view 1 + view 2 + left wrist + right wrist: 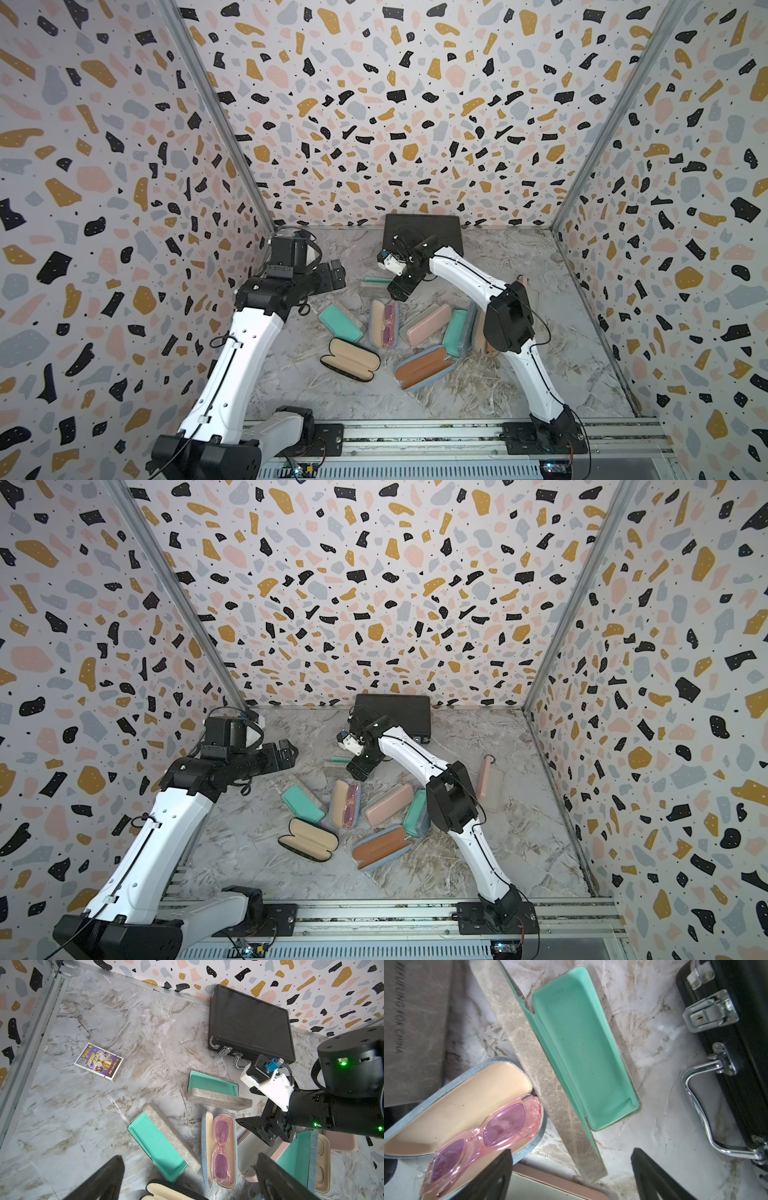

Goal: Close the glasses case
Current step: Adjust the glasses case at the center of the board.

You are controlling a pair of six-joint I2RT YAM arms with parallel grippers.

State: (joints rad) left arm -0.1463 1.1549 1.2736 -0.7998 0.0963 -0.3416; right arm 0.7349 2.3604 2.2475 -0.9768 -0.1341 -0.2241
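An open grey glasses case (550,1076) with a teal lining (583,1047) lies near the back of the table, its lid half raised; it also shows in the left wrist view (218,1100) and, partly hidden, in both top views (376,284) (338,766). My right gripper (571,1159) hovers open just above it, with the end of the lid between the spread fingers and no contact visible. In both top views the right gripper (397,291) (357,771) points down over the case. My left gripper (189,1176) (334,276) is open and empty, held high to the left.
A black briefcase (424,232) stands at the back. Nearby lie a denim case with pink glasses (384,328), another teal-lined grey case (340,322), a black case (351,359), a pink case (428,324) and an orange-lined blue case (424,368). A card box (99,1061) lies far left.
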